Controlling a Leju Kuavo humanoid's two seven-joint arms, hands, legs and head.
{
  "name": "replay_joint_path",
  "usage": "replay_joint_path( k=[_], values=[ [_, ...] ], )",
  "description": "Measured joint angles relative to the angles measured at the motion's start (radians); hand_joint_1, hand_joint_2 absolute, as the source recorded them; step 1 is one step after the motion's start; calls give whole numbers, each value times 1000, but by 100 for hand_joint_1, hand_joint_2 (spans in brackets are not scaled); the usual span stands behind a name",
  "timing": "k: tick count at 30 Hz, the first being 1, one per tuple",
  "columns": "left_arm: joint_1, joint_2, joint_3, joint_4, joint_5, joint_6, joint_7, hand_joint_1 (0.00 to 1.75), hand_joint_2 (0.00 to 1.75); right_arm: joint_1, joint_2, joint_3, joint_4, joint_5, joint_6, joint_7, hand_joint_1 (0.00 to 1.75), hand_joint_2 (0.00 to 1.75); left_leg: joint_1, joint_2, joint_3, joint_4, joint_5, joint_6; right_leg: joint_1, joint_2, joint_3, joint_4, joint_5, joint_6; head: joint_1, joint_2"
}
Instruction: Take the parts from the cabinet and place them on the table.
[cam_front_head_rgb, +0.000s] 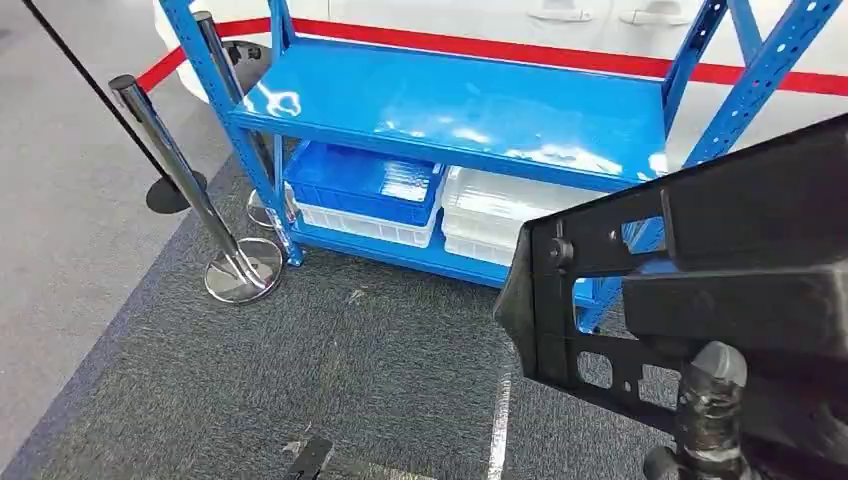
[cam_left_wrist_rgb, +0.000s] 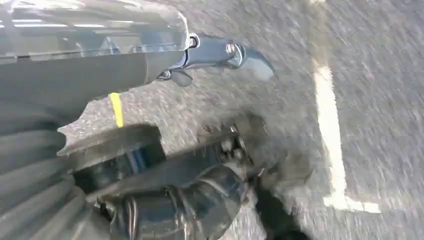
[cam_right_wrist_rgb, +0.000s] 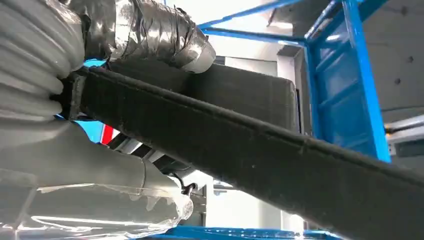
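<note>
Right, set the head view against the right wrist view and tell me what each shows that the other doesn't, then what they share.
Head view alone: the dark carpet, two chrome stanchions, a blue crate stacked on a white one, with more white crates beside them on the lower shelf, and the bare top shelf.

Right wrist view alone: the grey ribbed sleeve at the right wrist.

Both: the black part the right hand holds, and the blue rack's uprights.
</note>
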Motion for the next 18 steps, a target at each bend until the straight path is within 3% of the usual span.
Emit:
replay_joint_path(
  k=[1, 2, 3, 4, 5, 6, 7, 8, 9, 11, 12, 13, 14, 16, 17, 18],
  values=[
    [0, 0, 0, 0, 0, -5, 3, 0, 175, 0, 0, 0, 2, 0, 0, 3, 164, 175, 0, -3, -20, 3, 13, -4, -3, 0, -14, 85, -41, 5, -2, 0],
    [2, -2, 0, 0, -1, -5, 4, 0, 175, 0, 0, 0, 3, 2, 0, 11, 164, 175, 1, -4, -40, 6, 24, -7, -4, 0, -21, 147, -36, 9, -1, 0],
    [3, -3, 0, 0, -1, -4, 4, 0, 175, 0, 0, 0, 4, 3, 0, 13, 164, 175, 4, -6, -61, 14, 35, -12, -5, 0, -19, 188, 8, 13, -1, 0],
    [4, -4, 0, 0, -1, -4, 3, 0, 175, 0, 0, 0, 5, 6, 0, 15, 164, 175, 9, -9, -83, 23, 43, -18, -8, 0, -5, 195, 62, 18, 0, 0],
    [5, -5, 0, 0, -1, -2, 3, 0, 175, 0, 0, 0, 7, 11, 0, 20, 164, 175, 14, -13, -107, 37, 50, -25, -10, 1, 26, 170, 108, 24, -1, 0],
    [5, -5, 0, 0, 0, -1, 3, 0, 175, 0, 0, 0, 8, 14, 0, 22, 164, 175, 19, -18, -128, 52, 55, -32, -15, 5, 68, 123, 121, 31, 0, 0],
    [4, -4, 0, 0, 0, 2, 2, 0, 175, -1, 0, 0, 9, 18, 0, 29, 164, 175, 22, -26, -157, 84, 58, -41, -25, 43, 145, 10, 46, 43, 1, 0],
    [3, -4, 0, 0, 0, 3, 1, 0, 175, -2, 0, 0, 9, 18, 0, 32, 164, 175, 19, -34, -175, 105, 54, -47, -18, 60, 211, -62, 0, 43, 3, 0],
    [3, -4, 0, 0, 1, 4, 0, 0, 175, -2, 0, 0, 9, 20, 0, 32, 164, 175, 15, -44, -183, 127, 57, -51, -20, 59, 223, -93, -47, 19, -3, 0],
    [5, -4, 0, 0, 1, 4, 0, 0, 175, -2, 0, 0, 11, 20, 0, 31, 164, 175, 19, -62, -188, 131, 68, -52, -15, 42, 215, -83, -46, 11, -3, 0],
    [9, -4, 0, 0, 1, 4, 1, 0, 175, -2, 0, 0, 11, 20, 0, 31, 164, 175, 23, -70, -199, 131, 74, -57, -20, 27, 211, -81, -41, -1, 0, 0],
    [12, -3, 0, 0, 1, 4, 3, 0, 175, -5, 0, 0, 11, 20, 0, 31, 164, 175, 24, -58, -203, 146, 59, -61, -19, 19, 209, -81, -37, -8, -2, 0],
    [14, -4, 0, 0, 1, 4, 6, 0, 175, -4, 0, 0, 11, 20, 1, 32, 164, 175, 23, -41, -214, 179, 19, -65, -19, 14, 204, -81, -32, -15, -11, 0],
    [11, -4, 0, 0, -2, 4, 14, 0, 175, -4, 0, 0, 11, 19, 1, 32, 164, 175, 28, -24, -270, 333, -81, -73, -15, -7, 193, -81, -23, -20, -12, 0],
    [12, -5, 0, 0, -2, 4, 16, 0, 175, -4, 0, 0, 12, 18, 1, 33, 164, 175, 29, -21, -293, 402, -106, -75, -14, -17, 189, -81, -21, -20, -13, 0],
    [13, -6, 0, 0, -3, 4, 18, 0, 175, -4, 0, 0, 12, 17, 1, 34, 164, 175, 29, -20, -300, 440, -108, -75, -13, -27, 186, -81, -19, -19, -13, 0]
  ],
)
